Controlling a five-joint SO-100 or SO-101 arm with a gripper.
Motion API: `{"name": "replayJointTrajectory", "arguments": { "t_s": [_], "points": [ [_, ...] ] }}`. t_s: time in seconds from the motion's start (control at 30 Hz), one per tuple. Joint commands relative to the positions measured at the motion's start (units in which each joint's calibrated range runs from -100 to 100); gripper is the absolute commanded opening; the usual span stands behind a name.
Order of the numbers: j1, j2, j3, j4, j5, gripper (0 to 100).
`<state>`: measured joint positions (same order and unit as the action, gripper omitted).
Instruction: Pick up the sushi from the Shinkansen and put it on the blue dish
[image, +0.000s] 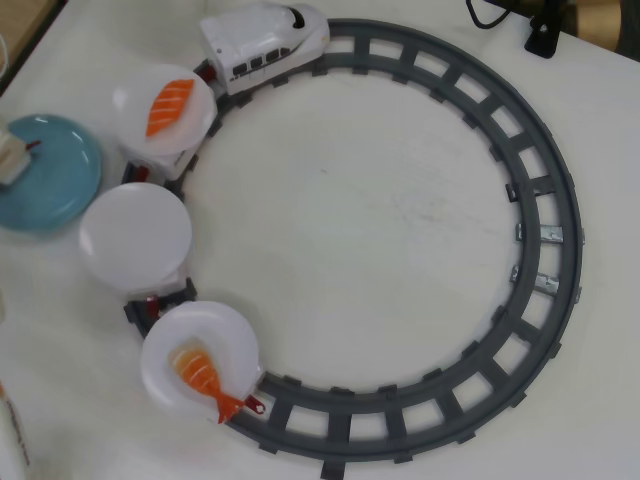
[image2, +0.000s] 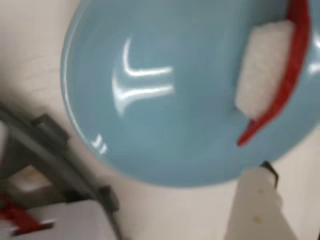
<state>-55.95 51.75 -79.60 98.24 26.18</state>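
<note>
White tabletop (image: 350, 230) under grey circular track (image: 560, 200), black cable (image: 495, 15) at top edge

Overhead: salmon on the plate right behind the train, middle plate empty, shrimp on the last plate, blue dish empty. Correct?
Not quite: the blue dish is not empty. The wrist view shows the sushi, dark red slab on white rice, over it at the right. The rest holds in the overhead view: salmon piece behind the Shinkansen, middle plate empty, shrimp piece on the last plate.
</note>
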Motion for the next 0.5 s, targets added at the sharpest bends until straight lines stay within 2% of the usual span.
{"name": "replayJointTrajectory", "arguments": {
  "t_s": [0.0, 0.47],
  "points": [
    [0.14, -12.97, 9.08, 1.17, -1.91, 30],
    [1.81, -51.71, 66.70, 1.09, -8.55, 30]
  ]
}}
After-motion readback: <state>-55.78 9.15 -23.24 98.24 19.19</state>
